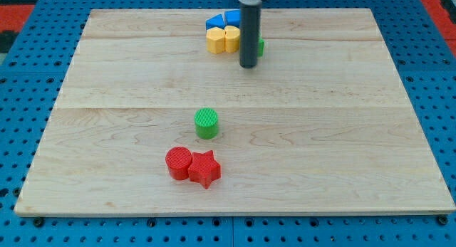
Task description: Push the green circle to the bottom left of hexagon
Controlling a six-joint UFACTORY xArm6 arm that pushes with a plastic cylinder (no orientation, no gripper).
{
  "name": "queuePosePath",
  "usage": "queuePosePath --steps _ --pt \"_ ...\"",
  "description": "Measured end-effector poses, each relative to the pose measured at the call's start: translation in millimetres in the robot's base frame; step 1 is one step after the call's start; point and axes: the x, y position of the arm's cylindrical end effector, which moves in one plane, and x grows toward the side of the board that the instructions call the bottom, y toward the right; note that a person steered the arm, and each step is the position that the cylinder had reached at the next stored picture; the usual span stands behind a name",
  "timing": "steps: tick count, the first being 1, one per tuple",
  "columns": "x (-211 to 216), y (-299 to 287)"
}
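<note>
The green circle (206, 123) stands near the middle of the wooden board (342, 133). A yellow hexagon (216, 40) sits in a cluster at the view's top, far above the green circle. My tip (249, 65) rests on the board just below and to the right of that cluster, well above and to the right of the green circle and not touching it. The rod hides most of a second green block (261, 45), whose shape I cannot tell.
Another yellow block (231, 38) touches the hexagon's right side. Two blue blocks (214, 22) (232, 18) sit just above them. A red circle (178, 163) and a red star (205, 169) touch each other below the green circle.
</note>
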Motion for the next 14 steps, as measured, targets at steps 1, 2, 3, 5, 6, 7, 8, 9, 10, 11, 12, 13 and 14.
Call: queuePosePath --steps 1,2,3,5,6,7,8,9,10,11,12,13,14 --pt "109 34" --pt "133 -73" --pt "128 -117" --pt "115 -65" --pt "74 -50" --pt "-1 -110" --pt "7 -80" --pt "72 -76" --pt "62 -17" --pt "-10 -47" --pt "-5 -34" --pt "107 35" --pt "229 19"
